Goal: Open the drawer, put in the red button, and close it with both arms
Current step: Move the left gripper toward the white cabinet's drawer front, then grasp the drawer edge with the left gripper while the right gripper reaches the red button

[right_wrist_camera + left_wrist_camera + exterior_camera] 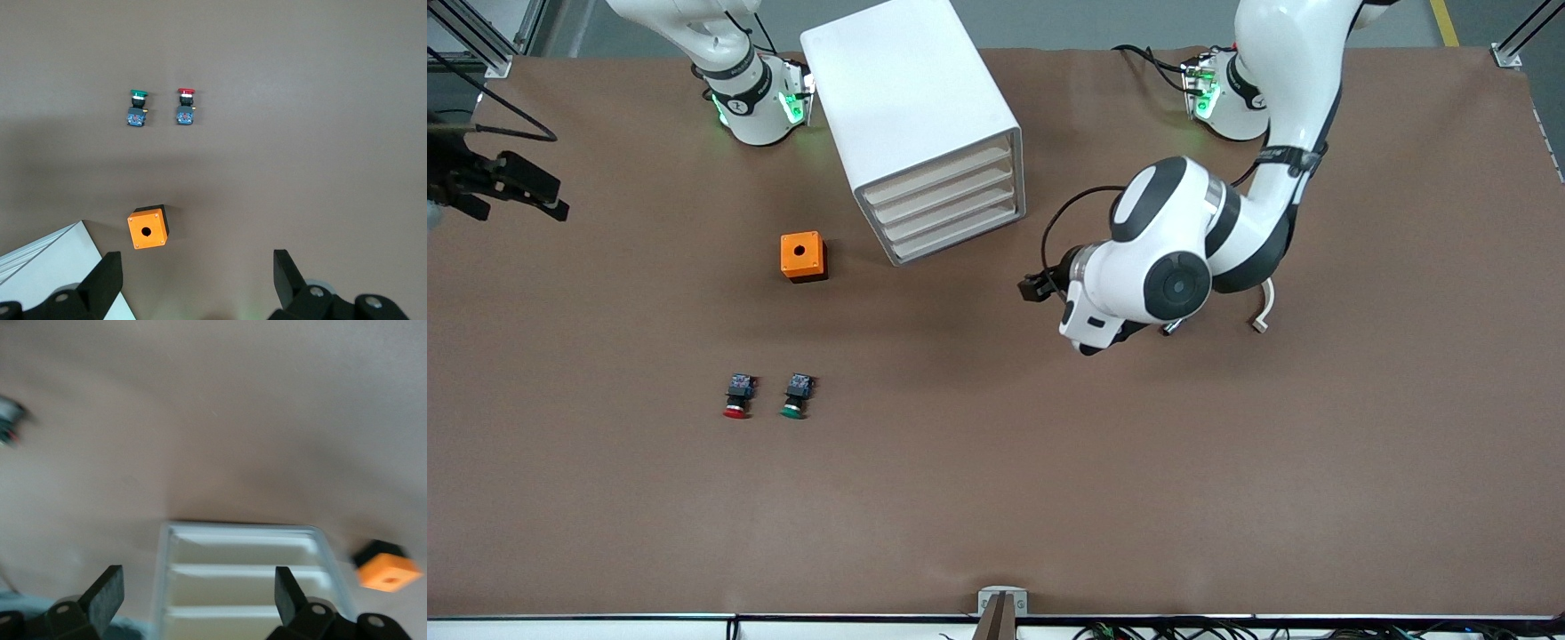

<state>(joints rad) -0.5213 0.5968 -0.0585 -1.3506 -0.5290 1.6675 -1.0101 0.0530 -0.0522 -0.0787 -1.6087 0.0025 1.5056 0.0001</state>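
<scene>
The white cabinet (pixel 911 107) stands near the arms' bases, and its four cream drawer (pixel 947 209) fronts are all shut. My left gripper (pixel 1032 287) hangs open in front of those drawer fronts, holding nothing. In the left wrist view the left gripper (pixel 199 580) frames the drawer (pixel 243 577) fronts. The red button (pixel 737 397) lies on the table nearer the front camera, beside a green one (pixel 795 396). My right gripper (pixel 197 261) is open and empty, high over the table near its base. It looks down on the red button (pixel 185 107).
A small orange box (pixel 802 256) with a round hole sits between the cabinet and the buttons; it also shows as the orange box (pixel 148 227) and orange box (pixel 387 567). My black right gripper with cables (pixel 503 182) juts in at the right arm's end of the table.
</scene>
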